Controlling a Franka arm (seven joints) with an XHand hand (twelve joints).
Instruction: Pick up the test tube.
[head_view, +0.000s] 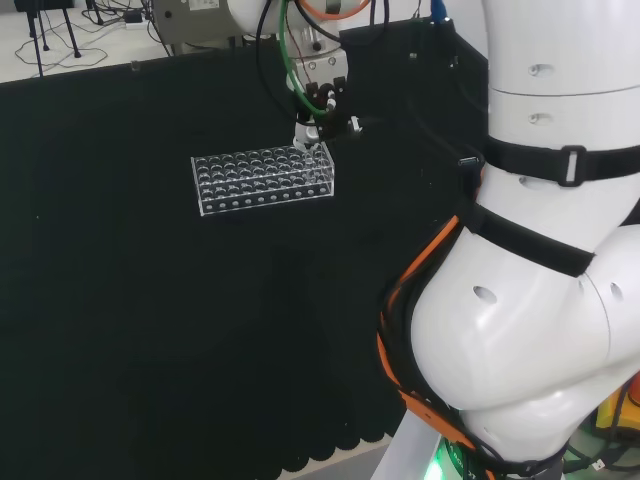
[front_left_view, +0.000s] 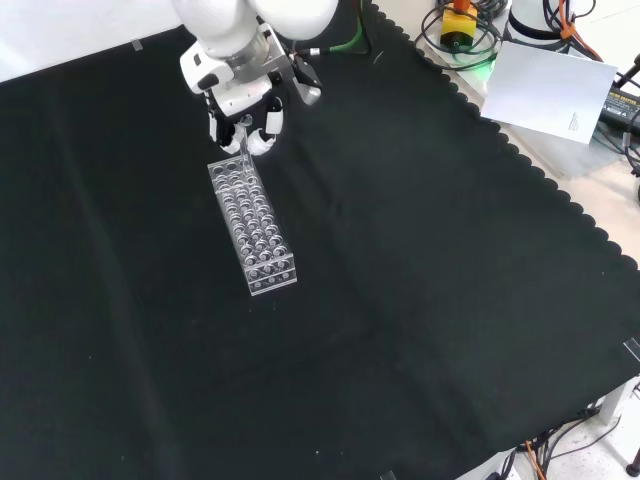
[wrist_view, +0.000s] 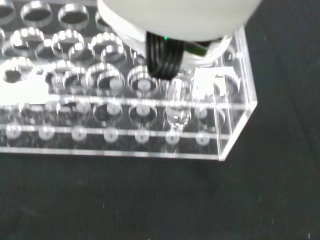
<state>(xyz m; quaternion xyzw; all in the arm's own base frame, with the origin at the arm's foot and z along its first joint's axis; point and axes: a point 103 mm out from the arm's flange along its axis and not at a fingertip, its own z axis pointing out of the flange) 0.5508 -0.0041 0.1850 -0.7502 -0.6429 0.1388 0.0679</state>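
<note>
A clear plastic rack (head_view: 265, 178) with several rows of holes lies on the black cloth. In the front view the rack (front_left_view: 252, 222) runs away from the camera, and the hand (front_left_view: 245, 110) hangs over its far end. A thin clear test tube (front_left_view: 242, 138) stands upright between the curled fingers (front_left_view: 267, 135) there. In the head view the hand (head_view: 320, 112) sits at the rack's far right corner. The wrist view shows the test tube (wrist_view: 178, 102) in a hole near the end of the rack (wrist_view: 235, 120), its round bottom at the middle plate, under a blurred white part of the hand (wrist_view: 175, 20).
The arm's big white links (head_view: 540, 250) stand at the right of the head view. The cloth's scalloped edge (front_left_view: 520, 160), a sheet of white paper (front_left_view: 550, 85) and cables (front_left_view: 460, 30) lie beyond it in the front view.
</note>
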